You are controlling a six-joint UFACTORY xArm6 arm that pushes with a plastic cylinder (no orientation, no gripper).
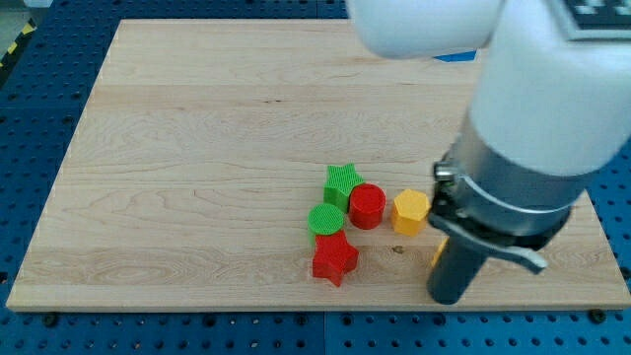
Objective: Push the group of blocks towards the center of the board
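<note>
The group lies in the board's lower middle: a green star [342, 181], a red cylinder [367, 206], a yellow hexagon [410, 211], a green cylinder [326, 219] and a red star [334, 259]. A sliver of a yellow block [438, 252] shows just left of the rod, mostly hidden. My tip [450, 299] rests near the board's bottom edge, to the lower right of the group and clear of the hexagon. The arm's big body covers the view's right.
A bit of a blue block [455, 55] shows at the view's top, under the arm. The wooden board [197, 148] lies on a blue perforated table [30, 118].
</note>
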